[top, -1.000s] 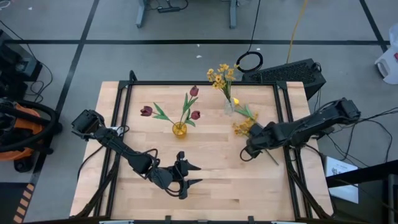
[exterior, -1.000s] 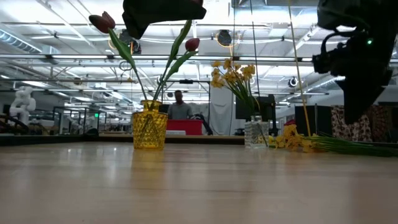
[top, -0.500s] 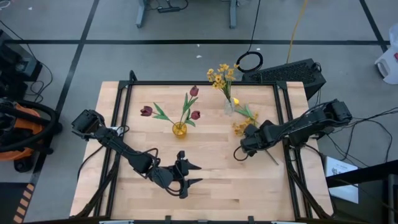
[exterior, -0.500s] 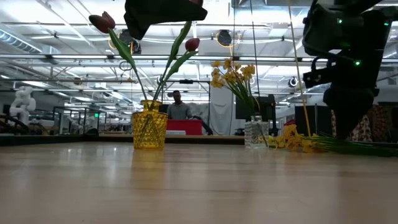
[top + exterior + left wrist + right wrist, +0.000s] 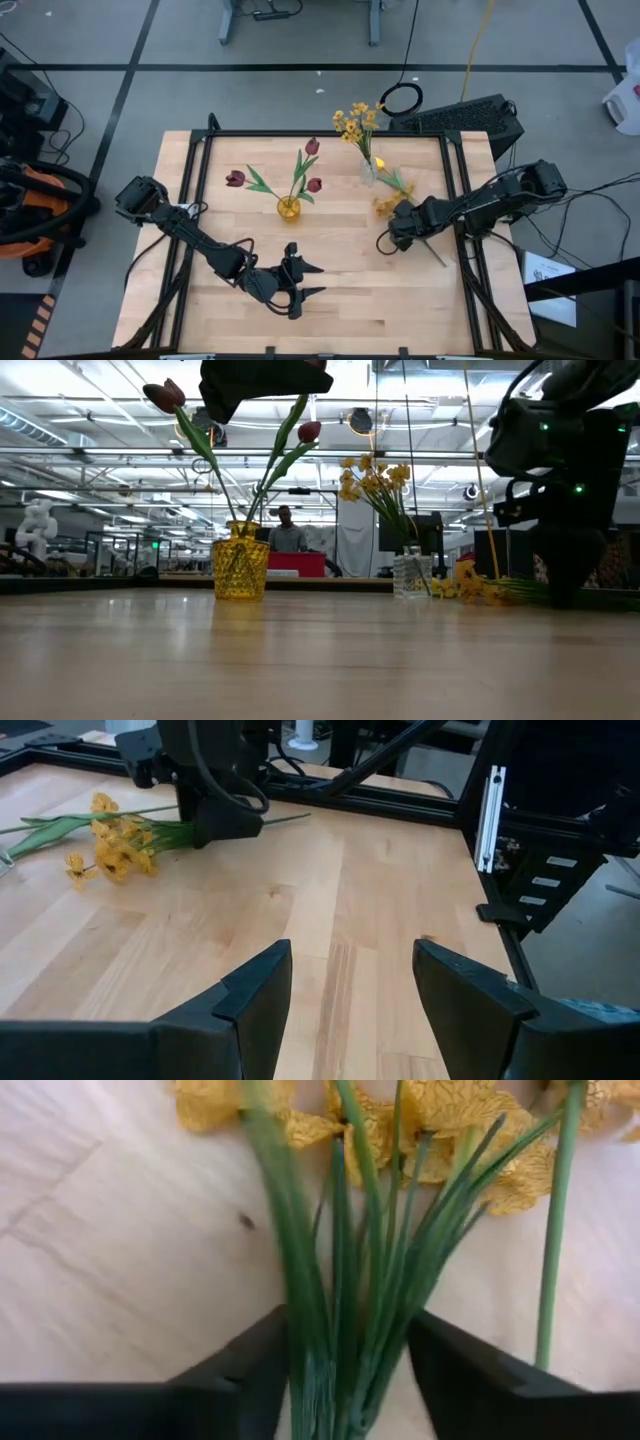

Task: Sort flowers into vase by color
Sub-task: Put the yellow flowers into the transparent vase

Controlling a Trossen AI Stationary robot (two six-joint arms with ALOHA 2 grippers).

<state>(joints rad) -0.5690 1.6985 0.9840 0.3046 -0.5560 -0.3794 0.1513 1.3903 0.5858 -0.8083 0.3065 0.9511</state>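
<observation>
A spray of small yellow blossoms lies flat on the table's right part, also seen in the low view and the left wrist view. My right gripper is low over its green stems, open, with one finger on each side of the bundle. A yellow vase holds three dark red tulips. A clear vase holds a yellow spray, and a yellow tulip lies on the table beside it. My left gripper waits open near the near edge. My right gripper comes down from above with its fingers across the spray's stems, below the blossoms. The bundle lies on the table between them. Whether the fingers touch the stems, I cannot tell.
A black frame runs round the wooden table. One more green stem lies beside the bundle. Bare wood spreads between the two grippers. Beyond the far edge, a person stands in the room.
My right gripper has moved a little toward the table's left and come down to the table, over the stems of the lying yellow spray. The flowers and vases have stayed where they were.
</observation>
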